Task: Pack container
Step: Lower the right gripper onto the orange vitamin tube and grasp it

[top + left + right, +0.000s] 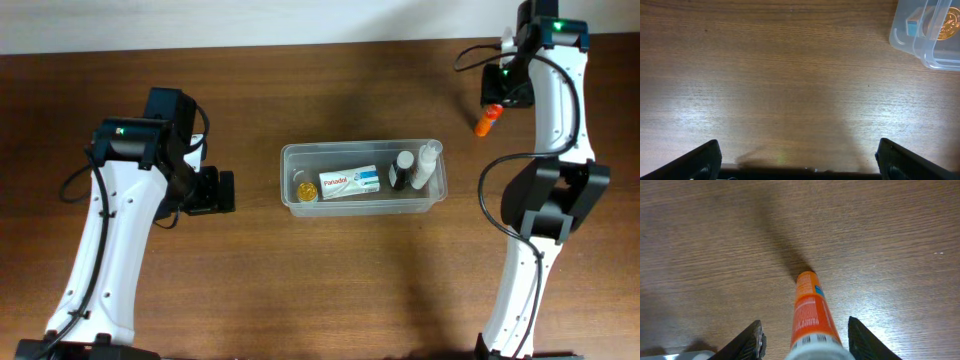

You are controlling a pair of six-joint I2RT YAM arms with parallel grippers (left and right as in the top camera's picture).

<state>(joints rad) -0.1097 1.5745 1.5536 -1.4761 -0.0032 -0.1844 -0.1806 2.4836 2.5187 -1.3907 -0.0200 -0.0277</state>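
Brown wooden table (330, 290), pickup step: right gripper (805, 324) straddling 1 orange plastic tube (809, 300), unclenched; left gripper (797, 145) released, empty. Next: clench, lift into long clear plastic container (362, 146).

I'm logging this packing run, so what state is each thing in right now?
container: upright on the table, lidless, partly packed.
Panadol box: lying flat in the container.
gold-lidded jar: in the container.
dark bottle: in the container, capped.
clear bottle: in the container.
orange tube: on the table, outside the container.
left gripper: open, empty.
right gripper: open, fingers either side of the orange tube.
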